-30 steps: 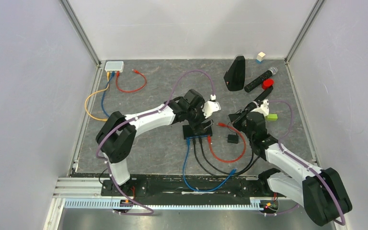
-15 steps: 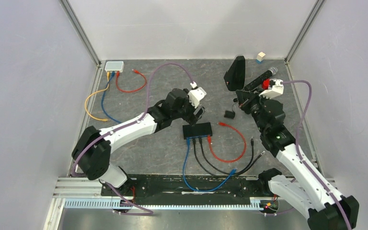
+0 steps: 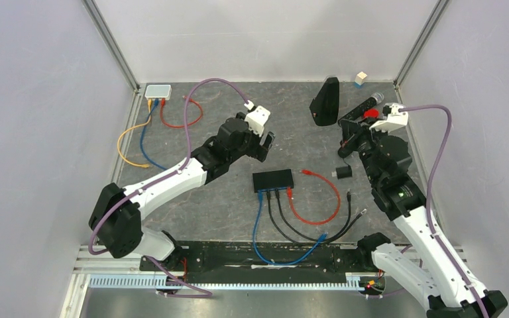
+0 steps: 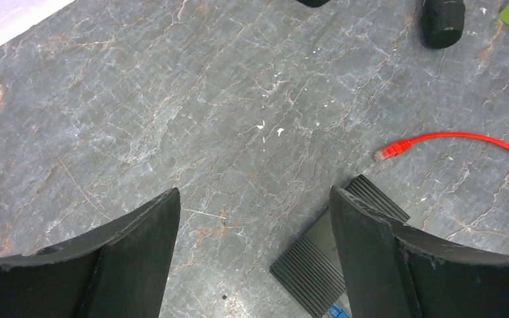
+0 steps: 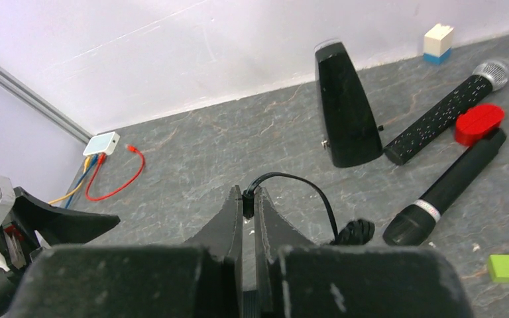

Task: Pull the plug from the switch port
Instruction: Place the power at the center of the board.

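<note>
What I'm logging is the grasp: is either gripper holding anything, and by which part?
The right gripper is shut on a thin black cable, pinched between its fingertips near one end. The left gripper is open and holds nothing.

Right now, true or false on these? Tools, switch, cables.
1. The left tool is open and holds nothing. True.
2. The right tool is open. False: it is shut on a black cable.
3. The black switch has nothing plugged in. False: a blue cable and others are plugged into its near side.
4. A red plug lies loose on the table, outside any port. True.
</note>
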Robot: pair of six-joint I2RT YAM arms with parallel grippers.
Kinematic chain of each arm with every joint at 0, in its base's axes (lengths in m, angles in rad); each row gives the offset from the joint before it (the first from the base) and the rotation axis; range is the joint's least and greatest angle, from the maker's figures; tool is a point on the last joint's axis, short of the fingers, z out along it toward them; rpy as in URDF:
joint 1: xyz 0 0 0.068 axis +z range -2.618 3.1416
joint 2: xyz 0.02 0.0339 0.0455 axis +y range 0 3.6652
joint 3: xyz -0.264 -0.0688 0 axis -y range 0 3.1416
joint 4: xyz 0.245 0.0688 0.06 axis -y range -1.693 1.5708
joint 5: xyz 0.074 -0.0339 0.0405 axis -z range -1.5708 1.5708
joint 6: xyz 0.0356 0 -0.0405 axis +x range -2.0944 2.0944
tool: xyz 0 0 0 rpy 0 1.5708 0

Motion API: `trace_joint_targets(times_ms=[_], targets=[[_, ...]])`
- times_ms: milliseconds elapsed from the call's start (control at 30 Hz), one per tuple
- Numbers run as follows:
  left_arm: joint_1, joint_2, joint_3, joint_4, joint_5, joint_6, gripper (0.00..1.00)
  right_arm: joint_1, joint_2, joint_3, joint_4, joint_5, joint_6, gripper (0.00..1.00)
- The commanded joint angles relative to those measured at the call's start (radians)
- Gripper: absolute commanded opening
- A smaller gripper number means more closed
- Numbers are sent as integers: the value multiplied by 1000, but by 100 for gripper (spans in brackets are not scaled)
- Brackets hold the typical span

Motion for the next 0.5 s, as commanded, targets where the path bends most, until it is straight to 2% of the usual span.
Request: trace_joint_targets(times_ms=[0,67,233,467], targets=[[1,-27,-12,15,-14,-32,87,-6,18,52,-21,35,-80,0],[1,-26,-10,-12,-5,-32,87,-5,75,35,-18,10,-79,0],[1,-38,0,-39,20,-32,87,-5,236,-47,112,-17,-91,0],[2,-75,-32,-56,-14,-27,87,-5,536,85,161,-243,-180,0]])
